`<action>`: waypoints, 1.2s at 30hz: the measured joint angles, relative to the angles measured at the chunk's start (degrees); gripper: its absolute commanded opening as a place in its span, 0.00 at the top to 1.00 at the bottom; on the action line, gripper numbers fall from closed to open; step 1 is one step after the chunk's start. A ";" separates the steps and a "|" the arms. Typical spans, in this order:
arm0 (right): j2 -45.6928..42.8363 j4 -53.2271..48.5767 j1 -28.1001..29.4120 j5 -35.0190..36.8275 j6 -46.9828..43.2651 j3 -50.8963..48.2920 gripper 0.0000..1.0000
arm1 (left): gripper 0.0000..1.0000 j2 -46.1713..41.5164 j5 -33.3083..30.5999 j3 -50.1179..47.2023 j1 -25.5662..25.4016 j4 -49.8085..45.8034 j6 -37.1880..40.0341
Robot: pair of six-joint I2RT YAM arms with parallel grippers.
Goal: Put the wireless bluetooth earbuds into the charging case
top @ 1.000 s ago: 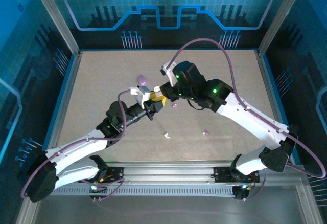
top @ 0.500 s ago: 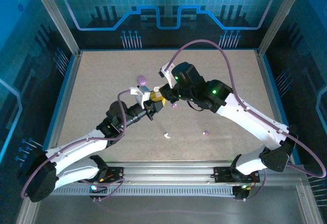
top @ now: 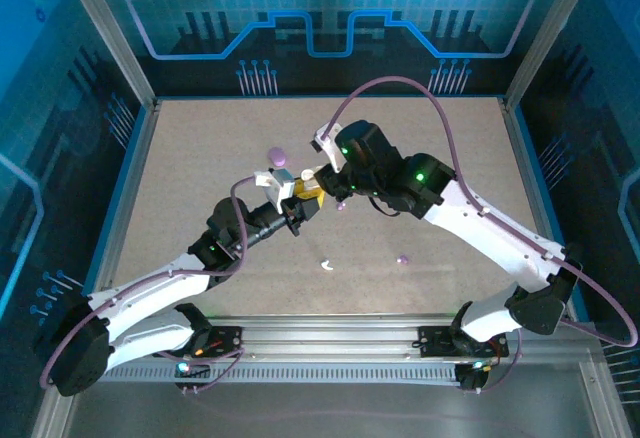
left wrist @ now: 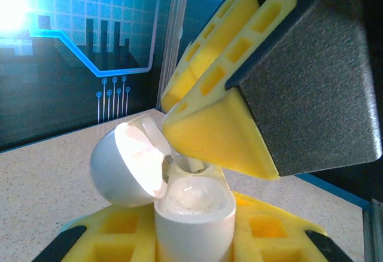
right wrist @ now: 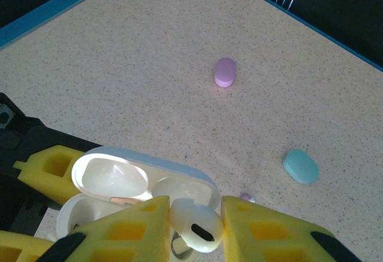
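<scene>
While the right gripper (right wrist: 194,227) pinches the white earbud (right wrist: 197,219) above the open case (left wrist: 191,197) | left gripper (left wrist: 192,239) clamps case | earbud: likely light, hard, slippery; hold its bulb, gently

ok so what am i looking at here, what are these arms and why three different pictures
These are two robot arms bolted at the near edge of a table, the left arm and the right arm, each ending in a gripper with two yellow fingers. The wide picture comes from a fixed camera above and behind them. The other two come from small cameras on the wrists, each looking past its own fingers. The left gripper is shut on a white case with its lid open. The right gripper pinches a white earbud right by that opening. On the table lie a purple case, a blue case, a second white earbud and a purple earbud.
</scene>
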 measured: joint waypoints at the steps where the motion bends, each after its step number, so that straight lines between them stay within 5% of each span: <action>1: 0.00 0.00 0.00 -0.26 -0.15 0.00 0.72 | 0.78 0.00 0.00 0.00 0.00 0.00 0.22; 15: 0.42 -1.07 -0.02 -4.09 -0.92 0.74 0.63 | 0.78 -0.09 0.04 -0.02 -0.04 -0.02 0.66; 24: -0.96 -1.03 -2.12 -10.69 2.32 0.87 0.45 | 0.78 -0.22 1.33 -0.44 -0.04 2.32 2.34; 36: -4.31 0.87 -5.99 -20.17 8.13 0.48 0.46 | 0.78 -0.44 2.84 -0.59 -0.04 5.64 3.54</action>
